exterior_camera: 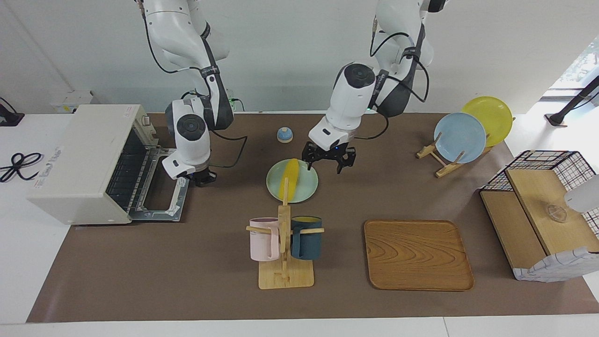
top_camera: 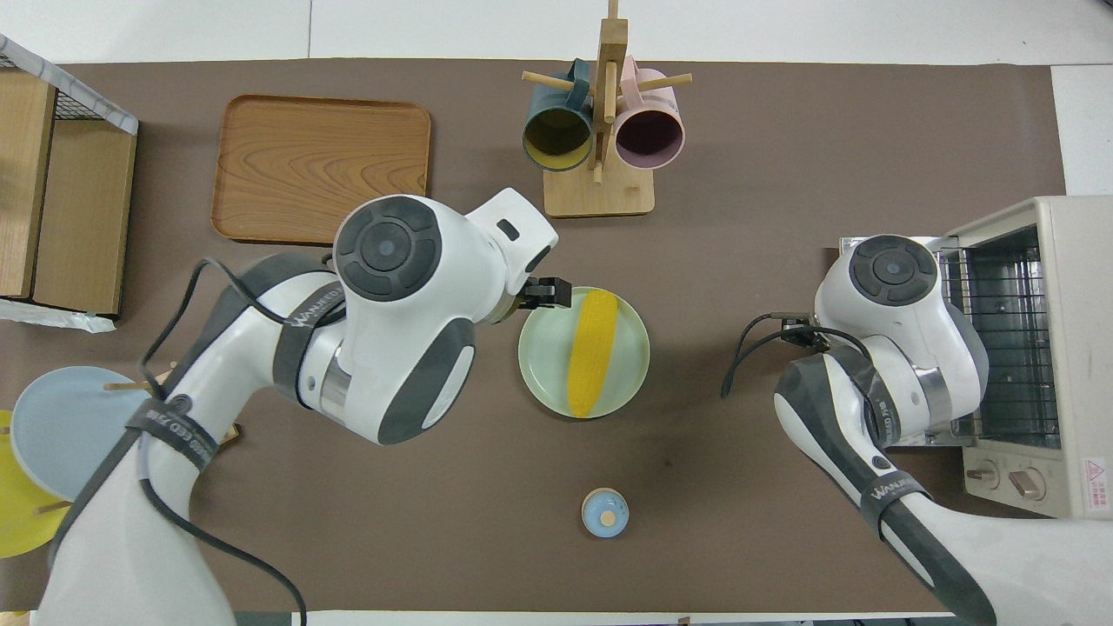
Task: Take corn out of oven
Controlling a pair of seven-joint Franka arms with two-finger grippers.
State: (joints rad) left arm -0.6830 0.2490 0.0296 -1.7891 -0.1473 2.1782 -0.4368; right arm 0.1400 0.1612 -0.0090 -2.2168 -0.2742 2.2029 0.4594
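Overhead view shows my two arms entering from my own end of the table (top_camera: 748, 130), which is covered in brown. Closest to me sits a small blue bell (top_camera: 604, 512). Toward my left arm's end, a blue plate (exterior_camera: 460, 137) and a yellow plate (exterior_camera: 489, 114) stand upright in a wooden plate rack (exterior_camera: 437, 157).

Next out, at mid-table, the corn (top_camera: 592, 350) lies on a pale green plate (top_camera: 543, 365), outside the oven (exterior_camera: 82, 161). My left gripper (exterior_camera: 328, 163) hangs over the plate's edge on my left arm's side, its fingers spread wide and holding nothing; it is not touching the corn.

At my right arm's end, the oven stands with its door (exterior_camera: 164, 185) folded down flat and its wire rack (top_camera: 1000, 339) showing inside. My right gripper (exterior_camera: 204, 178) hovers at the edge of the lowered door, fingers clenched together with nothing between them.

Farther from me, a mug tree (top_camera: 600, 165) holds a dark blue mug (top_camera: 556, 135) and a pink mug (top_camera: 648, 130). Beside it, toward my left arm's end, lies a wooden tray (top_camera: 322, 169), and at that end of the table stands a wire-and-wood shelf (exterior_camera: 543, 215).
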